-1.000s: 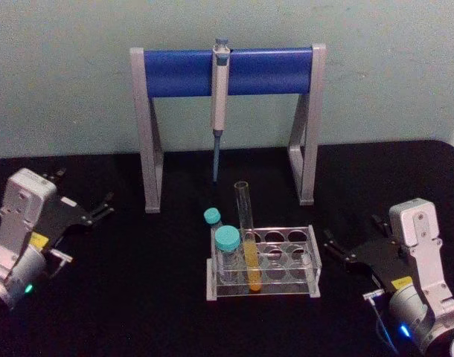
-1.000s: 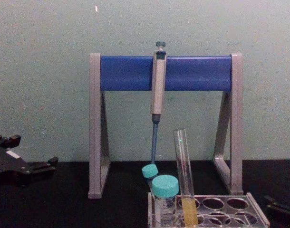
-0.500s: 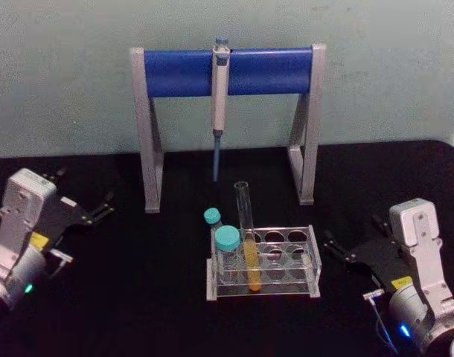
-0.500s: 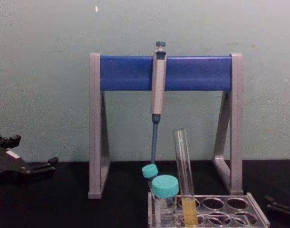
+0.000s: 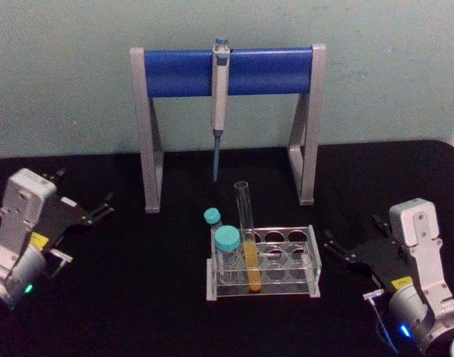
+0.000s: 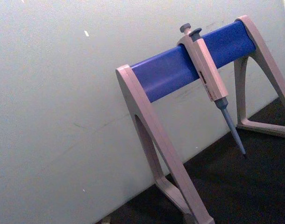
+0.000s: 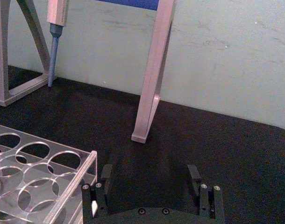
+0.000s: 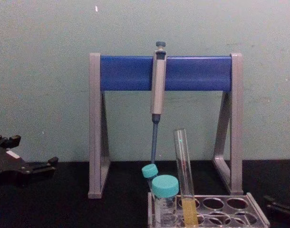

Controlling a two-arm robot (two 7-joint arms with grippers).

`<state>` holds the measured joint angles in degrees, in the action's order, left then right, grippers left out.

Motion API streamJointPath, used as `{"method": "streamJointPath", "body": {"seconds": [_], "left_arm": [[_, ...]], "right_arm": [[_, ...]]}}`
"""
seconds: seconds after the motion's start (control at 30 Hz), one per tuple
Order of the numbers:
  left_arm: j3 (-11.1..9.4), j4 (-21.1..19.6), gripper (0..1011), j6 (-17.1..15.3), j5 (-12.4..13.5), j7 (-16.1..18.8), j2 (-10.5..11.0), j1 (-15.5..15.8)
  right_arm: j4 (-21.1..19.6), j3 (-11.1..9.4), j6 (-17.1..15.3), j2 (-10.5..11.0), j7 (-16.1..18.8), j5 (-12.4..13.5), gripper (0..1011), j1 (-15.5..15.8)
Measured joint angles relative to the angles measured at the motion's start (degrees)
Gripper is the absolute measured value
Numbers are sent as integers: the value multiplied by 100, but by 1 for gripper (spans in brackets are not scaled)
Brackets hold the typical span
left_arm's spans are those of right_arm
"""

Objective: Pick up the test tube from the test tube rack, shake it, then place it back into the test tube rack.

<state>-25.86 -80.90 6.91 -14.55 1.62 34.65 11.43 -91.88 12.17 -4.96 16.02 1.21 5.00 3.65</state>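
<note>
While racked — test tube [image 5: 246,236] left of right tool [image 5: 347,255]

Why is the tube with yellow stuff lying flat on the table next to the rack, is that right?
Not quite. The tube with the yellow liquid is not lying on the table. It stands nearly upright in a hole of the rack, beside the teal-capped vials. The head view shows this.

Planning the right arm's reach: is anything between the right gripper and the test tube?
Only the test tube rack's empty right-hand holes lie between the open right gripper and the test tube; the teal-capped vials stand on the tube's far side.
</note>
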Motion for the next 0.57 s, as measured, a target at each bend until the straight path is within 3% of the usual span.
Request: {"method": "streamJointPath", "body": {"seconds": [0.57], "left_arm": [[0, 0, 1001, 0, 0, 0, 0, 0]], "right_arm": [[0, 0, 0, -1, 0, 0, 1000, 0]]}}
